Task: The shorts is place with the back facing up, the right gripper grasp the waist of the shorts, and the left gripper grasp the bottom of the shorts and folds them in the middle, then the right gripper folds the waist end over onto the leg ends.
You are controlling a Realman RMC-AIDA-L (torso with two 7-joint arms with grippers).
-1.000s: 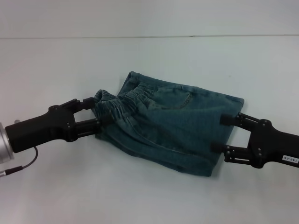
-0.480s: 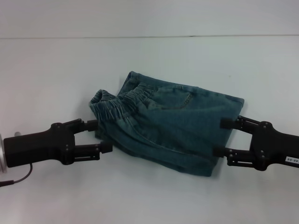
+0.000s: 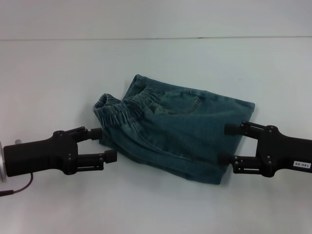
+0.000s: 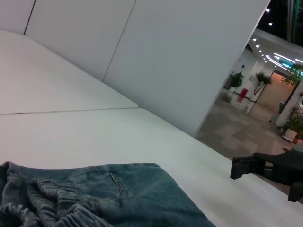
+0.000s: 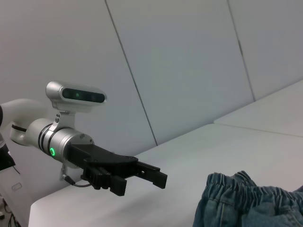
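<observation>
Shorts [image 3: 178, 129]: folded denim, lying mid-bench [image 3: 58, 73], back pocket up; ruffled waist [image 3: 119, 109] at the left end, straight edge at the right.
My left hand [image 3: 103, 145]: fingers spread, just beside the waist's near-left corner, holding nothing; whether a fingertip touches the cloth I cannot tell.
My right hand [image 3: 225, 144]: fingers spread, tips over the shorts' right edge, one far, one near, not closed on the fabric.
</observation>
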